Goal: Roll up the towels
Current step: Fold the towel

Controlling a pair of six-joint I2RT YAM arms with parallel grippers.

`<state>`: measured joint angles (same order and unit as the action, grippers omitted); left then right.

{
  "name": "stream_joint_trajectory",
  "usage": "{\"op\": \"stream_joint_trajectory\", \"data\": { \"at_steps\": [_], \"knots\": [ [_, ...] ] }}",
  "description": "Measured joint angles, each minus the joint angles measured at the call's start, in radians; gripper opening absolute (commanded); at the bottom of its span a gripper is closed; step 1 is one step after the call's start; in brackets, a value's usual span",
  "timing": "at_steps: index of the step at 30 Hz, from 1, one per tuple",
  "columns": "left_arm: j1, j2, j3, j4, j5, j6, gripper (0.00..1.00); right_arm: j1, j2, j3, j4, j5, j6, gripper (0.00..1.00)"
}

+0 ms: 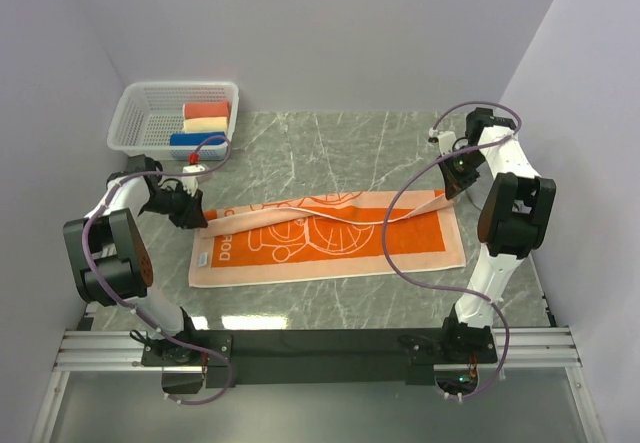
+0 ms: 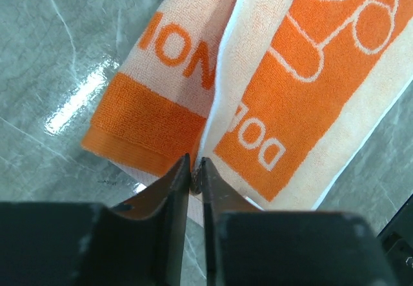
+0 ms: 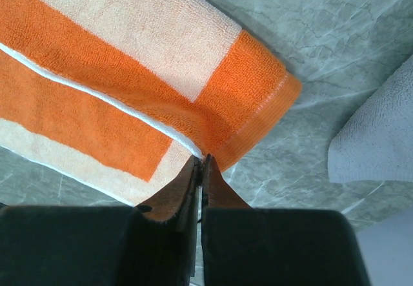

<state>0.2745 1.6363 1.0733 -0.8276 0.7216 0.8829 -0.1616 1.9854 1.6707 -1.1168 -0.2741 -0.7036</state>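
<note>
The long orange towel (image 1: pixel 330 248) with cartoon drawings and lettering lies flat along the marble table. Its far long edge is lifted and partly folded toward the front. My left gripper (image 1: pixel 192 213) is shut on the white-edged far corner at the towel's left end, seen close in the left wrist view (image 2: pixel 195 167). My right gripper (image 1: pixel 446 191) is shut on the far corner at the right end, by the darker orange band (image 3: pixel 251 92). A corner of the plain grey towel (image 3: pixel 377 137) shows in the right wrist view, on the table beyond the orange towel's right end.
A white mesh basket (image 1: pixel 130 113) stands at the back left and holds red, cream and blue rolls (image 1: pixel 205 123). Grey walls close in the table at the back and on both sides. A black rail (image 1: pixel 320 343) with the arm bases runs along the near edge.
</note>
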Motion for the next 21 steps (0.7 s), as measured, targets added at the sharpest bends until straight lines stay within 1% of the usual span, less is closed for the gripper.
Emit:
{"op": "stream_joint_trajectory", "data": {
  "at_steps": [6,7,11,14,21],
  "knots": [
    [0.0,0.008,0.0,-0.011,-0.013,0.017,0.05,0.0,0.0,0.009,-0.004,-0.001,0.0,0.0],
    [0.0,0.012,0.0,-0.013,-0.013,0.018,0.01,0.0,0.0,0.011,-0.005,0.0,0.0,0.0],
    [0.001,0.037,0.02,-0.036,-0.032,0.022,0.01,0.0,0.0,0.016,-0.006,-0.001,0.0,0.0],
    [0.01,0.06,0.08,-0.059,-0.047,0.024,0.01,-0.001,0.0,0.039,-0.019,-0.003,0.003,0.0],
    [0.064,0.092,0.336,-0.166,-0.031,0.073,0.01,-0.023,0.0,0.162,-0.056,-0.029,0.003,0.0]
  ]
}}
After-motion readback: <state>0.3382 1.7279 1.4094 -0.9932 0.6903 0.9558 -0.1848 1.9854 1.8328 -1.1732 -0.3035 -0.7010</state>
